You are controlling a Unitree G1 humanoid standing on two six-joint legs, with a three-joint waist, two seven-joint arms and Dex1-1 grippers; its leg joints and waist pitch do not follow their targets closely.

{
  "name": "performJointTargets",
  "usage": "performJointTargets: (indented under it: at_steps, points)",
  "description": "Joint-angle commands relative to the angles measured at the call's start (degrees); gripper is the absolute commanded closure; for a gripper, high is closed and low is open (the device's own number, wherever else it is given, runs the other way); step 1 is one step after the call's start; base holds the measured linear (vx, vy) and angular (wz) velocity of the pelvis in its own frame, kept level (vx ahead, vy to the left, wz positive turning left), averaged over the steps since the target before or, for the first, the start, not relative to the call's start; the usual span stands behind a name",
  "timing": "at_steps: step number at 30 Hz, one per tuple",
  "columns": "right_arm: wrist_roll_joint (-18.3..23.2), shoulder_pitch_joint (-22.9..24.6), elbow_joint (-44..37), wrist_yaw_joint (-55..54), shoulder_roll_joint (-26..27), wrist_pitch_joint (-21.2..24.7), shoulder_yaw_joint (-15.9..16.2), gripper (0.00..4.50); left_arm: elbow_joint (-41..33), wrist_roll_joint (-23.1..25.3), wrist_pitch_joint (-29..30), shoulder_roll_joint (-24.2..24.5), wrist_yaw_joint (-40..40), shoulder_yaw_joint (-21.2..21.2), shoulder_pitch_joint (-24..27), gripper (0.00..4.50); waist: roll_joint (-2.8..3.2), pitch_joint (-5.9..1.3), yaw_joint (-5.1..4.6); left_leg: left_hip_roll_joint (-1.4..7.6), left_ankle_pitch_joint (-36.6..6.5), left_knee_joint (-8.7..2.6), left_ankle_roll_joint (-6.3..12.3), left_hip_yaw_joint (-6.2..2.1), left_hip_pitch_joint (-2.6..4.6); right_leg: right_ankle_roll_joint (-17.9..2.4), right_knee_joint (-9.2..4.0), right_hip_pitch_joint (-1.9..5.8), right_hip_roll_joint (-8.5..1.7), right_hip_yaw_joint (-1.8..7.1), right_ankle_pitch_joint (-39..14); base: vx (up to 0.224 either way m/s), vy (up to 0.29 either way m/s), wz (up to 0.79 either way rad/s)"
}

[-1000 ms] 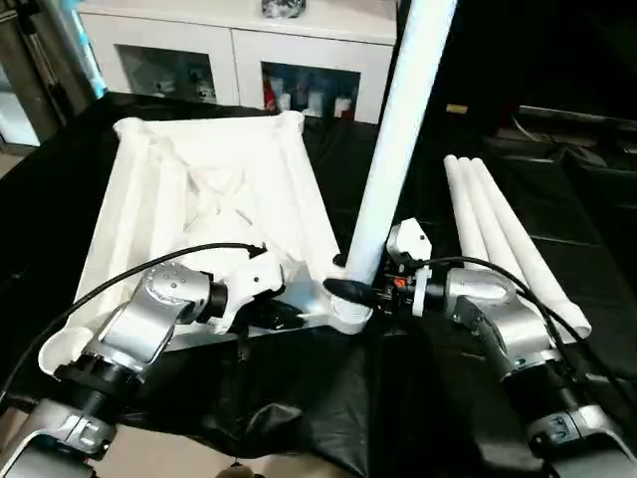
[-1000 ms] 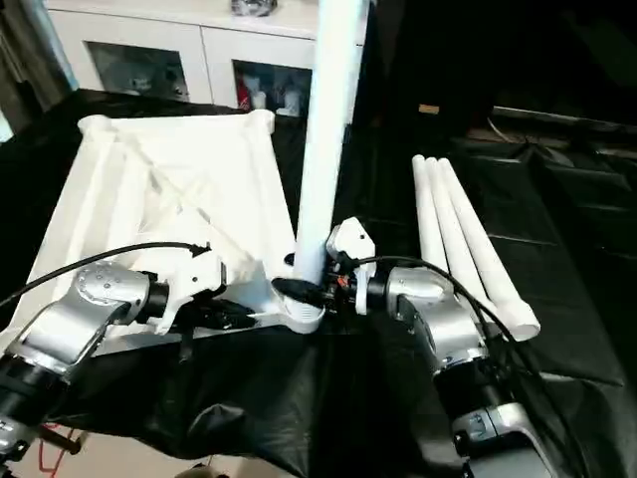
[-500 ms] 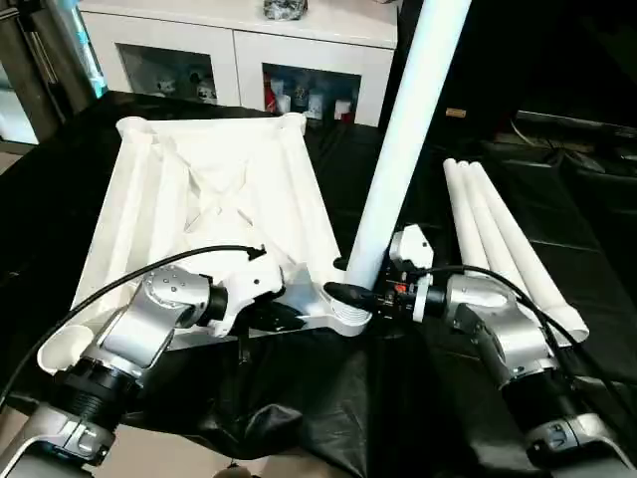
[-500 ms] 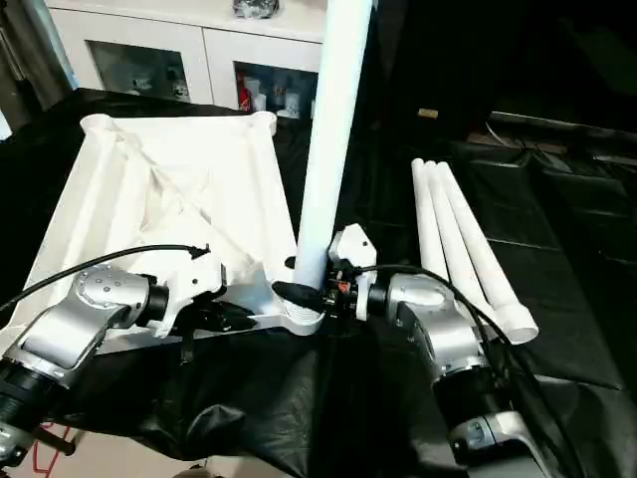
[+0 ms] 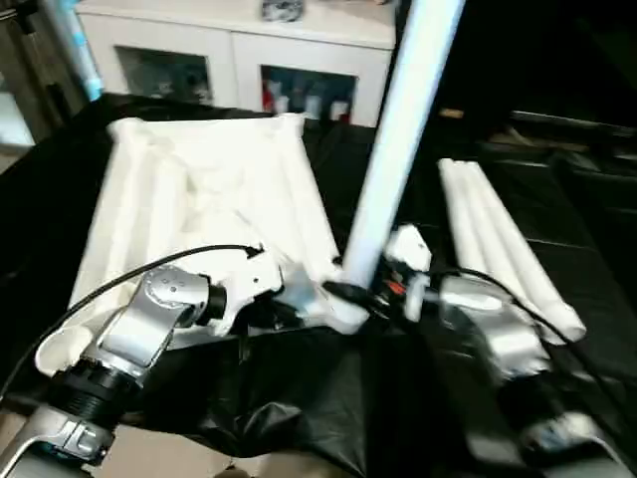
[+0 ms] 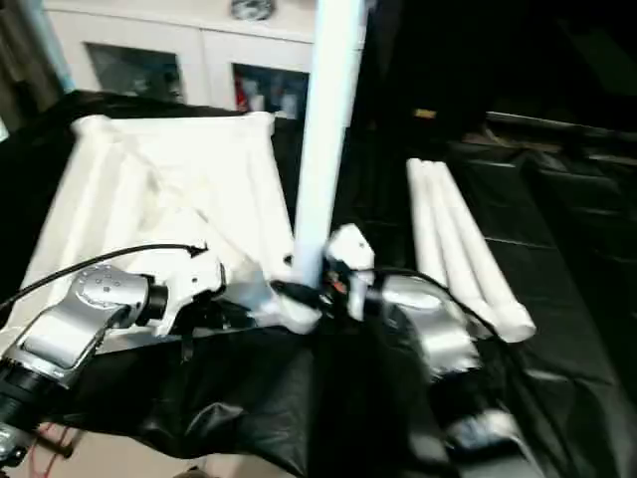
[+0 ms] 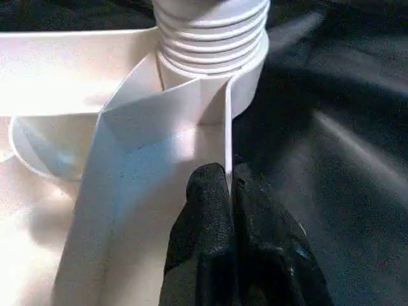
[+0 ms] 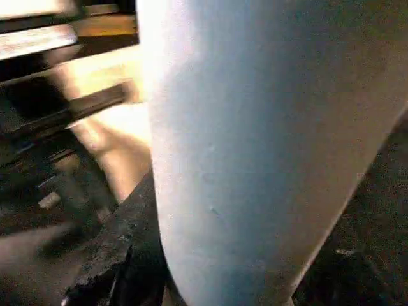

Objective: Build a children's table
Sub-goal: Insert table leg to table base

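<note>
- The tabletop (image 5: 199, 199) lay upside down on black cloth (image 5: 328, 398); three spare legs (image 5: 503, 244) lay side by side.
- Left gripper (image 7: 228, 185) pinched the rim; right gripper (image 5: 348, 293) clasped the upright leg (image 5: 393, 139).
- The leg stayed in its corner socket (image 7: 213, 32).

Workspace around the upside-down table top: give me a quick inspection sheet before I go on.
Surface: black cloth, wrinkled, over the work area.
Job's things: table top lies ribbed side up; one leg stands in the near corner socket; three spare legs lie side by side to the right.
Clutter: nothing seen.
Grippers: left gripper is shut on a rib of the table top beside the socket; right gripper holds the standing leg just above the socket.
Cables: black cables run along both forearms.
Surroundings: white cabinet with glass fronts behind.
</note>
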Motion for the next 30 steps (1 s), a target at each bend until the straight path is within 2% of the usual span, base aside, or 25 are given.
performJointTargets:
  at_steps: [1,3,5,8,10,13,17,21,25,26,30]
  points:
    - [-3.5,0.3,8.5,-8.2,0.9,3.4,-1.0,2.59,-0.1,0.3,1.5,-3.1,3.8,1.1,-4.0,4.50,0.44,-2.55,0.02,3.05,-14.6,-4.87,-1.64,-1.07,0.85,-11.4,-5.31,1.59,-6.12,2.71,-14.2,0.000,0.000,0.00]
    - [-3.1,-0.8,10.4,-11.2,2.4,3.8,-2.0,2.59,1.8,1.0,3.2,-5.4,7.1,1.4,-5.9,4.50,0.49,-2.56,-0.10,3.03,-14.8,-4.75,-1.75,-0.96,0.92,-11.3,-5.48,1.42,-6.12,2.80,-15.0,0.000,0.000,0.00]
    - [-2.8,-2.1,12.3,-13.9,3.7,4.3,-2.6,2.59,3.7,2.0,4.1,-7.5,10.4,1.3,-7.7,4.50,0.47,-2.71,0.10,3.03,-13.2,-4.68,-1.45,-1.00,0.71,-11.3,-5.33,1.57,-6.09,2.77,-13.0,0.000,0.000,0.00]
    - [-2.1,-4.8,16.8,-18.4,6.5,5.2,-4.0,2.59,6.1,3.1,5.5,-11.3,14.3,0.6,-10.4,4.50,0.48,-2.96,0.19,3.01,-10.7,-4.54,-0.90,-0.92,0.57,-12.2,-4.95,1.79,-6.04,2.68,-7.7,0.000,0.000,0.00]
    - [-1.8,-6.4,19.1,-20.3,8.1,5.6,-4.6,2.59,6.7,3.5,6.7,-13.7,15.7,0.0,-11.6,4.50,0.69,-3.10,0.26,3.05,-9.7,-4.48,-0.64,-0.92,0.52,-12.9,-4.70,2.00,-6.02,2.59,-4.2,0.000,0.000,0.00]
    - [-2.7,-8.6,22.0,-22.0,10.0,4.6,-4.8,2.59,8.3,5.0,7.8,-16.5,18.2,-1.3,-13.1,4.50,0.63,-3.13,0.16,3.07,-9.1,-4.45,-0.06,-0.81,0.53,-13.5,-4.59,2.12,-6.01,2.51,-1.6,0.000,0.000,0.00]
    - [-3.0,-9.6,23.4,-22.9,10.9,4.1,-5.7,2.59,9.6,5.5,8.0,-17.3,19.2,-1.4,-13.6,4.50,0.63,-2.97,0.23,3.13,-10.4,-4.53,0.04,-0.82,0.52,-13.4,-4.86,2.12,-6.18,2.59,-3.8,0.000,0.000,0.00]
    - [-3.4,-10.0,24.4,-23.1,11.1,3.4,-6.0,2.59,10.0,5.7,7.8,-17.0,19.2,-1.1,-13.6,4.50,0.54,-2.74,0.21,3.25,-13.2,-4.82,-0.52,-0.89,0.72,-12.7,-5.30,1.79,-6.22,2.60,-8.2,0.000,0.000,0.00]
    - [-3.8,-10.5,25.2,-23.2,11.2,3.0,-6.3,2.59,10.2,5.9,7.5,-16.8,19.1,-0.6,-13.6,4.50,0.50,-2.67,0.11,3.24,-13.9,-4.90,-0.60,-0.90,0.67,-12.5,-5.38,1.64,-6.24,2.67,-9.4,0.000,0.000,0.00]
    - [-3.0,-10.6,25.0,-22.2,11.5,3.2,-7.1,2.03,10.2,5.9,7.0,-16.6,19.1,-0.4,-13.5,4.50,0.43,-2.64,0.13,3.26,-14.1,-4.94,-0.57,-0.92,0.66,-12.4,-5.43,1.64,-6.27,2.67,-9.8,0.000,0.000,0.00]
    - [-2.6,-10.7,24.1,-20.2,11.5,2.5,-7.5,1.80,9.3,5.2,4.4,-16.0,17.8,-0.1,-12.9,4.50,0.40,-2.68,0.16,3.31,-14.1,-5.00,-0.36,-0.95,0.60,-12.0,-5.53,1.58,-6.36,2.74,-10.4,0.000,0.000,0.00]
